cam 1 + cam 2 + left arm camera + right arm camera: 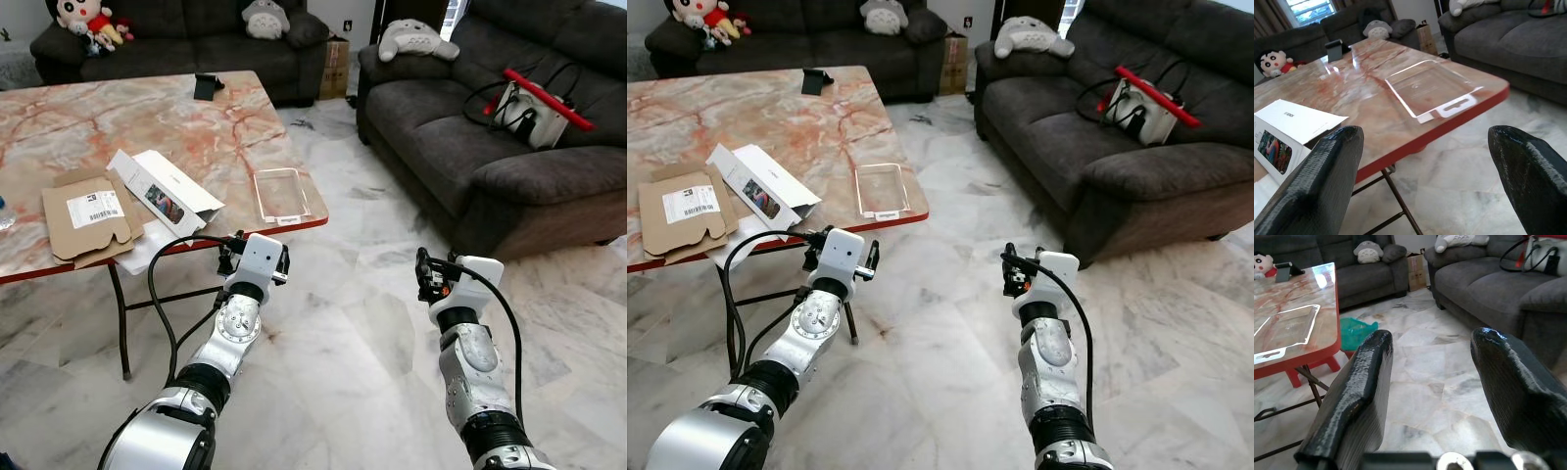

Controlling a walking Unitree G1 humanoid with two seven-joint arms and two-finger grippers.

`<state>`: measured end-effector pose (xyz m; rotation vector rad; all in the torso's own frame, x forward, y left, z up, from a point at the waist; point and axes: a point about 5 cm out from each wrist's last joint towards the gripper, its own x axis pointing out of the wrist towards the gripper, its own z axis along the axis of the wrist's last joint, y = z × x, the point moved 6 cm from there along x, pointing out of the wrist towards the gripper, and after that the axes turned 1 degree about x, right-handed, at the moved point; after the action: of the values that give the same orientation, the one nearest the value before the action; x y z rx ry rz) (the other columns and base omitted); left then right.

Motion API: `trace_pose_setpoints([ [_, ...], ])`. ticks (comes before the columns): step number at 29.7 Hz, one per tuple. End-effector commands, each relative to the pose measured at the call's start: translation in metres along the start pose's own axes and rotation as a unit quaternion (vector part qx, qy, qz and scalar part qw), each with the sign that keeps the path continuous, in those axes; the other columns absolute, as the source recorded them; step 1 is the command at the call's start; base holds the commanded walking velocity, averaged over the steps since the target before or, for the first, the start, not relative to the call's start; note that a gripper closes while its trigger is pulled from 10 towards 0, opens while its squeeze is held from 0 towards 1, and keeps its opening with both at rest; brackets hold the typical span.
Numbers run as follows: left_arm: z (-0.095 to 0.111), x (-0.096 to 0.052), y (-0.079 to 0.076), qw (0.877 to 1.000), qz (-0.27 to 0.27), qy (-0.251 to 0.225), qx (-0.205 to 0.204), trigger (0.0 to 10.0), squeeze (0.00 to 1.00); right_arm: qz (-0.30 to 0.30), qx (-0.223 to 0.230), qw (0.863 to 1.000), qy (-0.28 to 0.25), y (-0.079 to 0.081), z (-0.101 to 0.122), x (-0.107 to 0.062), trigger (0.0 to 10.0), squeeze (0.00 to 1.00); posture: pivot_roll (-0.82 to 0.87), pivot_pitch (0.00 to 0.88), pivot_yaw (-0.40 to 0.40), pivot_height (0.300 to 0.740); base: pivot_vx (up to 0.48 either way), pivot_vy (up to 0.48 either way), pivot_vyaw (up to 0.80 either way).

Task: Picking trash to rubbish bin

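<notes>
**Clear plastic tray lies flat at the surface's near corner**

Clear plastic, a shallow rectangular tray [280,195] rests flat on the marble-patterned surface [147,117] with its red edge, close to the corner nearest the robot. Its long axis runs away from the robot, roughly along the surface's right edge, and the end with a cut-out hang tab points toward the front edge, as the left wrist view shows [1432,88]. Beside it, toward the robot's left, lies an opened white box [162,191] with a printed picture on one side, its long axis angled diagonally. Farther left sits a flattened brown cardboard piece [86,215] bearing a white shipping label.

The left hand [1425,161] is raised in front of the surface's front edge, just above its level, fingers spread wide apart and grasping nothing, aimed toward the tray. The right hand [1432,377] is held over the marble floor [372,323], well apart from the surface, fingers also spread and empty.

In the right wrist view a green crumpled bag [1356,330] lines a red bin on the floor under the surface, near red legs. Dark grey sofas [490,147] stand behind and to the right, with plush toys on them.
</notes>
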<state>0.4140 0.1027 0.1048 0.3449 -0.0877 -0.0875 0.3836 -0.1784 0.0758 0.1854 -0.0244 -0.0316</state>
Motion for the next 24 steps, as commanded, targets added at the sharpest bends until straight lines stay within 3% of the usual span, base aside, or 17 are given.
trace_pose_setpoints([
  [1, 0.0081, 0.0036, 0.0018, 1.0, 0.006, -0.011, -0.003, 10.0, 0.0, -0.005, 0.003, 1.0, -0.008, -0.0018, 0.0047, 0.0014, 10.0, 0.0, 0.04, 0.0, -0.043, 0.74, 0.356, 0.0, 0.0],
  [24, 0.0148, 0.0055, 0.0056, 1.0, 0.018, -0.022, -0.01, 10.0, 0.0, 0.001, -0.006, 1.0, -0.009, 0.0013, 0.0084, 0.0052, 10.0, 0.0, 0.04, 0.0, -0.053, 0.74, 0.371, 0.0, 0.0],
])
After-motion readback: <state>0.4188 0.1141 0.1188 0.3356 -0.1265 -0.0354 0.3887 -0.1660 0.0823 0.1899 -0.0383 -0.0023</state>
